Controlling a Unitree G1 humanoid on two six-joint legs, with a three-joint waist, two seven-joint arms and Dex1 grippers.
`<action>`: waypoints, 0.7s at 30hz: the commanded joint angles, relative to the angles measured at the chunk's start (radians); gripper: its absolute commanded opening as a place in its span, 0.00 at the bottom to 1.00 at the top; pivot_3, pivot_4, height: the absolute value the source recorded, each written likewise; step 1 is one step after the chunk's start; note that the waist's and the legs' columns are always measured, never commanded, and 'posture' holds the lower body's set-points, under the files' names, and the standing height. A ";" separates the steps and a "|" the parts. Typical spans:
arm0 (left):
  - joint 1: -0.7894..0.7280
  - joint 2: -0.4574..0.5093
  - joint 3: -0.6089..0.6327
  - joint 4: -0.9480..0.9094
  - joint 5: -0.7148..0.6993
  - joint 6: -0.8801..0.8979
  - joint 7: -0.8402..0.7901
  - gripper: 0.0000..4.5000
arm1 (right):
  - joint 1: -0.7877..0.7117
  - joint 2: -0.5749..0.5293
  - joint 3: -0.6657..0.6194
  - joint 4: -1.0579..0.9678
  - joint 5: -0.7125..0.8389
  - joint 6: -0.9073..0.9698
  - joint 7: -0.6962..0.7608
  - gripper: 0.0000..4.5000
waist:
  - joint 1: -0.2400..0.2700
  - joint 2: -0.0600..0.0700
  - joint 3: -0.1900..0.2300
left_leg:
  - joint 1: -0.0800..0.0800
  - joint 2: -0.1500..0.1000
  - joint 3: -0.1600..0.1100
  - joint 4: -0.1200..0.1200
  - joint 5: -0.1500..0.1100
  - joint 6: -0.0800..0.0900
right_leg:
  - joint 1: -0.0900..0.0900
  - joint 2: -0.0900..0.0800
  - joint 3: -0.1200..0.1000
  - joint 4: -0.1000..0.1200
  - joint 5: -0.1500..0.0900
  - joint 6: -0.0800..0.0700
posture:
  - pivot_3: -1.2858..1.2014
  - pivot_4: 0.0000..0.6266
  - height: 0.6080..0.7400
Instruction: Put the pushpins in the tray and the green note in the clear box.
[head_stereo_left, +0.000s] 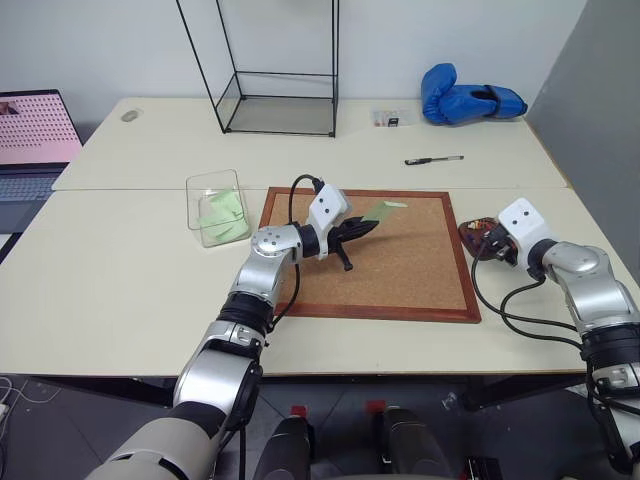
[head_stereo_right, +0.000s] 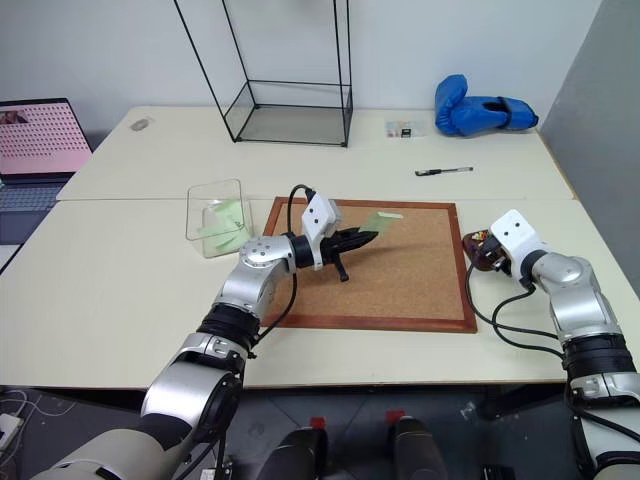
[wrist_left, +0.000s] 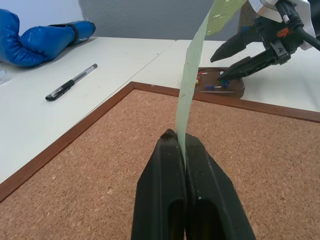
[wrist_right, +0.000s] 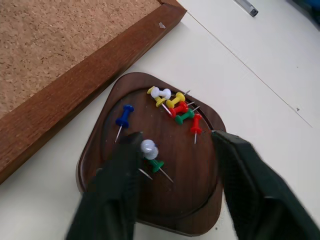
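The green note (wrist_left: 189, 92) hangs above the corkboard (head_stereo_left: 400, 265), pinched at one edge between the shut fingers of the left gripper (wrist_left: 181, 145). By my judgement the thin slip could slide out of so narrow a pinch, or bend against the wall of the clear box (head_stereo_left: 205, 195), which stands just off the corkboard's far-left corner and already holds some green slips; I cannot count those.

The tray (wrist_right: 197, 212) sits just off the corkboard's right edge. In it lie nine pushpins (wrist_right: 176, 107): two white, two red, two green, two yellow, one blue. The right gripper (wrist_right: 175, 165) hovers over them with fingers spread and nothing between them; pulling away, it might nudge the tray or flick out the white pin beside one finger.
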 joint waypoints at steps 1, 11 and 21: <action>-0.019 0.007 0.008 -0.032 -0.017 -0.015 0.008 0.00 | -0.031 -0.003 -0.046 -0.045 0.010 -0.001 -0.006 0.73 | 0.000 0.000 0.000 | 0.000 0.000 0.000 0.000 0.000 0.000 | 0.000 0.000 0.000 0.000 0.000 0.000 | 0.52 0.24 1.00; -0.077 0.061 0.051 -0.099 -0.018 0.031 0.103 0.00 | -0.037 -0.019 -0.126 -0.216 0.096 0.040 0.048 0.99 | -0.001 0.000 0.000 | 0.000 0.000 0.000 0.000 0.000 0.000 | 0.000 0.000 0.000 0.000 0.000 0.000 | 0.52 0.24 1.00; 0.110 0.332 0.128 -0.476 0.021 0.332 0.228 0.00 | -0.063 0.085 -0.102 -0.507 0.367 0.065 0.259 0.99 | -0.021 0.000 0.000 | 0.002 0.002 0.000 0.000 0.000 0.000 | 0.001 0.001 0.000 0.001 0.000 0.000 | 0.52 0.24 1.00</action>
